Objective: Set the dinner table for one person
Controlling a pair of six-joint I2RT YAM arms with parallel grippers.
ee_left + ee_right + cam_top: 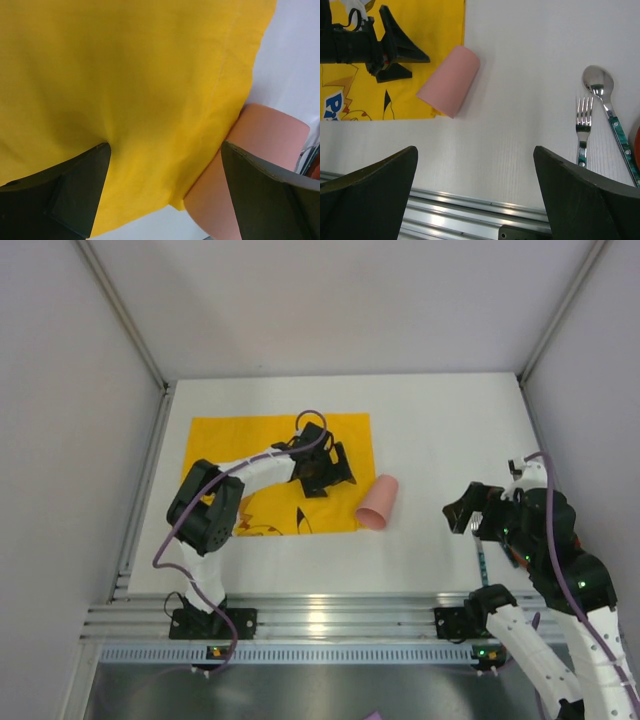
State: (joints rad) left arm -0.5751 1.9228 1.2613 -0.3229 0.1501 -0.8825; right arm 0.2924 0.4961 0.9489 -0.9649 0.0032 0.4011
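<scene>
The white dinner table [440, 430] carries a yellow cartoon-printed mat [250, 455] at its left middle. A pink cup [379, 502] lies on its side at the mat's near right corner. My left gripper [342, 469] hangs open and empty low over the mat's right part. In the left wrist view, the mat [125, 90] fills the frame and the cup [255, 140] shows beside the right finger. My right gripper [458, 512] is open and empty above the table's right side. Its view shows the cup [449, 81], a fork [582, 130] and a spoon [602, 95] with teal handles.
A silver aluminium rail [330, 615] runs along the near edge of the table, also in the right wrist view [470, 210]. An orange-red object [637, 142] peeks in at the far right. Grey walls enclose the table on three sides.
</scene>
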